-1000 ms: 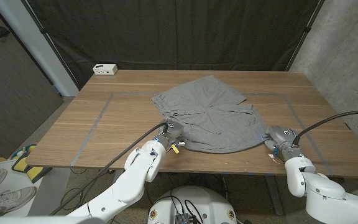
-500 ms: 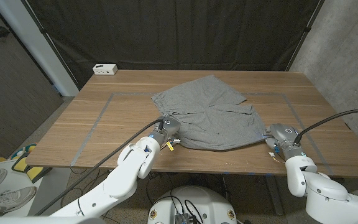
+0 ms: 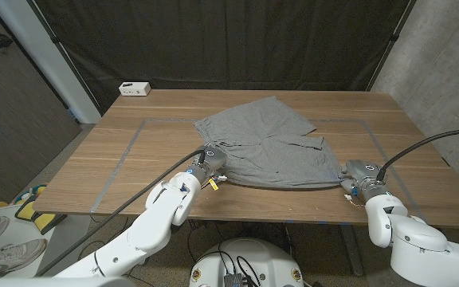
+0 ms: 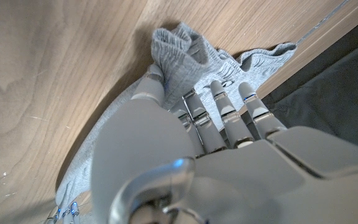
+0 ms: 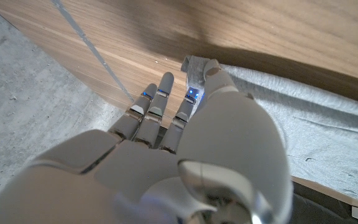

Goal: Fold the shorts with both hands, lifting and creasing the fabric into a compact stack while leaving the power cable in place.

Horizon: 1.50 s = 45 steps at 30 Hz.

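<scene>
— Gripping the near hem on both sides, is that what we've got?

— Yes. The left hand point(image 3: 211, 162) has its fingers point(image 4: 225, 106) curled into the grey shorts point(image 3: 265, 147), with a bunched fold of fabric caught between thumb and fingers in the left wrist view. The cloth puckers up just past the fingertips.

— And the other side?

— The right hand point(image 3: 355, 174) sits at the opposite near corner. In the right wrist view its thumb presses on the very corner of the shorts point(image 5: 303, 124), the fingers point(image 5: 157, 102) closed in beside it against the wood, so it looks pinched there.

— Where do the shorts lie from those fingers?

— Between the two hands the near edge runs as a fairly straight line, pulled back from the table point(image 3: 134, 167) front. Beyond the fingers the fabric spreads away, rumpled, with the legs reaching toward the right, one of them past the far tape line.

— Anything further out?

— A small white box point(image 3: 135, 88) at the far left corner, well apart from both hands, and a black curtain point(image 3: 229, 40) behind the table.
</scene>
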Tool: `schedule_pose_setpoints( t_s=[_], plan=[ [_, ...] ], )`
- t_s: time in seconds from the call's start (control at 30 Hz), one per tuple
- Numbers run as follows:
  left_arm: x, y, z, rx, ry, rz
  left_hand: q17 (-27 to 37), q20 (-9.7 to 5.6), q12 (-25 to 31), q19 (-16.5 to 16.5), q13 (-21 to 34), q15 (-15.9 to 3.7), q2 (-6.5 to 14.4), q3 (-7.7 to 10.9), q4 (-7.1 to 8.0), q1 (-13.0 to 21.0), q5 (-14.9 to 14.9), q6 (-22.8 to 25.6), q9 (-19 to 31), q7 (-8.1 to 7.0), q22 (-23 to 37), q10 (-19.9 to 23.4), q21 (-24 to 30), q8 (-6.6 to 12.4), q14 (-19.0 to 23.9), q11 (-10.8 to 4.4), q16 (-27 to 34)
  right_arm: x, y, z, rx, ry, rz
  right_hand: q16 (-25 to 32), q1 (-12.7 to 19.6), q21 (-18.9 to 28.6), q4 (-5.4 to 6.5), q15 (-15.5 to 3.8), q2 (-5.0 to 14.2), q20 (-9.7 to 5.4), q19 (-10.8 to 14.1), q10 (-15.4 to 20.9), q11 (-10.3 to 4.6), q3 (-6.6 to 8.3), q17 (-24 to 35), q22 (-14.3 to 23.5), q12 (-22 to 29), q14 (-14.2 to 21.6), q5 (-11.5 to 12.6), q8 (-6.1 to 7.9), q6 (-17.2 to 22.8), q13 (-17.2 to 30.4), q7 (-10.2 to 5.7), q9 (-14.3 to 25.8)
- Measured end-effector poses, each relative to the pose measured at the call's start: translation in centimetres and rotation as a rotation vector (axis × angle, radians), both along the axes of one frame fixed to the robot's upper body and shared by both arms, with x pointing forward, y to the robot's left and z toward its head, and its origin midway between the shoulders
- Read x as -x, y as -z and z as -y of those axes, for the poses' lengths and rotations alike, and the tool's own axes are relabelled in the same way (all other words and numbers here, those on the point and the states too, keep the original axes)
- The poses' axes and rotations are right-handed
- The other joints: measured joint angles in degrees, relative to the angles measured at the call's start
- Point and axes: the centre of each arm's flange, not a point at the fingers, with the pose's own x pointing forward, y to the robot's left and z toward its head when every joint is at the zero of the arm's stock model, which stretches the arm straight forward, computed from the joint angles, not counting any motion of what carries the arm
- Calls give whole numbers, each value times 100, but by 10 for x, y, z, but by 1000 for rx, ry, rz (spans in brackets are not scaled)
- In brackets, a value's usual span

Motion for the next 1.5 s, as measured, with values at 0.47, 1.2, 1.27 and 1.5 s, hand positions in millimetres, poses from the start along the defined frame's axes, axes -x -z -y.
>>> schedule_pose_setpoints(
  t_s=[0.47, 1.2, 1.27, 1.5],
  plan=[
    [2, -12, -19, 15, -49, 25, -16, -31, -44, -32, 26, 12, -38, -8, -7, 36, -1, 94, 1, -6, -1, -134, 46, -41, -94, -11, -128, 17, -14, -9, 3, 6, -5, -62, 0, 0, 12, 0, 0, 0, 0, 1, 0, -23, 1, 0, -21, 1, 48, -21, 18, 26, -23, 4],
    [36, -40, -58, 85, -148, 174, -43, -102, -111, 41, 53, 10, -76, 38, -43, 59, -2, 147, 1, 3, 27, -256, 161, -34, -153, -11, -217, 26, -39, -27, 32, -35, 70, -89, -1, 0, 29, 0, -1, -31, -30, 1, 0, -49, 16, -1, -21, 1, 48, -68, 18, 53, -21, 4],
    [39, -41, -61, 90, -165, 196, -43, -102, -111, 42, 53, 10, -75, 38, -43, 59, -8, 149, 2, 0, 27, -256, 179, -35, -152, -11, -217, 27, -43, -28, 39, -40, 85, -89, -1, 0, 26, 0, -1, -31, -30, 1, 1, -52, 24, -1, -21, 1, 48, -73, 27, 53, -13, 4],
    [46, -47, -70, 101, -220, 286, -69, -119, -111, 87, 52, 11, -59, 70, -46, 77, 11, 157, 2, -7, 26, -255, 207, -40, -152, -11, -217, 29, -53, -34, 63, -57, 137, -89, 0, 0, 26, -2, 0, -31, -30, 1, 0, -52, 62, -1, -21, 4, 90, -88, 28, 52, -11, 2]
  ],
)
